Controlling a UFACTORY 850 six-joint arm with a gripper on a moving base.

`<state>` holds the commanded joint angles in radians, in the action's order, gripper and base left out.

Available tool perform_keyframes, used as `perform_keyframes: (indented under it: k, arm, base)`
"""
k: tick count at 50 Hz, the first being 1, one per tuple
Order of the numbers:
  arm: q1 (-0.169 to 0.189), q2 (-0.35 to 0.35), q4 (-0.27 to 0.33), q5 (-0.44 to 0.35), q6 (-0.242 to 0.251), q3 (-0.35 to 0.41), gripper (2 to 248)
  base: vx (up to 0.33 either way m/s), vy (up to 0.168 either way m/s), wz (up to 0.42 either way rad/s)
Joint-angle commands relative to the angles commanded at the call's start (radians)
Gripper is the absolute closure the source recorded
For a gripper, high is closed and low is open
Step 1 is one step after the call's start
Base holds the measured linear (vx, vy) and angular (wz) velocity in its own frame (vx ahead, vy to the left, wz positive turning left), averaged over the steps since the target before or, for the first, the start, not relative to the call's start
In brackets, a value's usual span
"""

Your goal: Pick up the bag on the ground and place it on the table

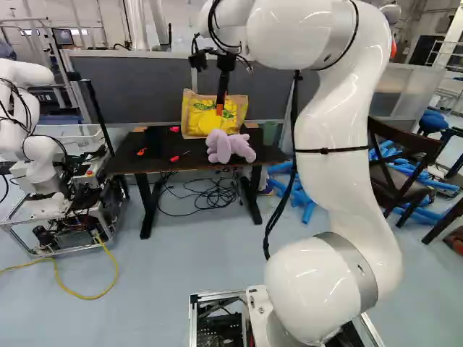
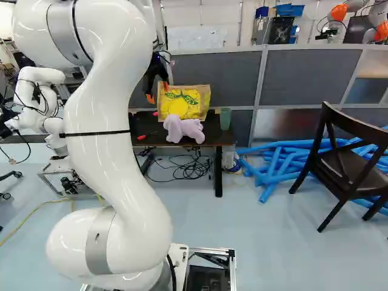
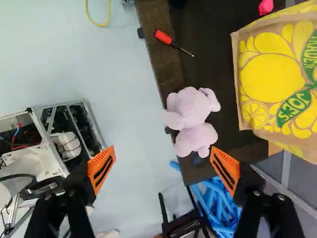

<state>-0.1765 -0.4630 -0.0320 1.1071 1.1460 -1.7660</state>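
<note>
The black, orange-padded gripper is wide open and empty. The yellow-brown paper bag sits far back on the flat black table, so back away slowly, no bumps.

"Tabletop?"
"Dark. Yellow bag upright toward the rear, purple plush toy in front."
"Other items?"
"Red screwdriver, small pink object, and green cup near the bag."
</note>
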Motion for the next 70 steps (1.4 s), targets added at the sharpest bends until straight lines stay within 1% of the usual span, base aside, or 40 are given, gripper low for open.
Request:
perform_keyframes:
  k: [13,31,43,70]
  arm:
    - [0.011,0.047,0.002,-0.125,-0.073,0.106,3]
    - [0.03,0.125,0.005,-0.333,-0.193,0.282,3]
    - [0.044,0.184,0.008,-0.49,-0.283,0.415,3]
    - [0.077,0.326,0.014,-0.869,-0.503,0.737,3]
  base:
    - [0.0,0.0,0.0]
    - [0.0,0.0,0.0]
    - [0.0,0.0,0.0]
    - [0.0,0.0,0.0]
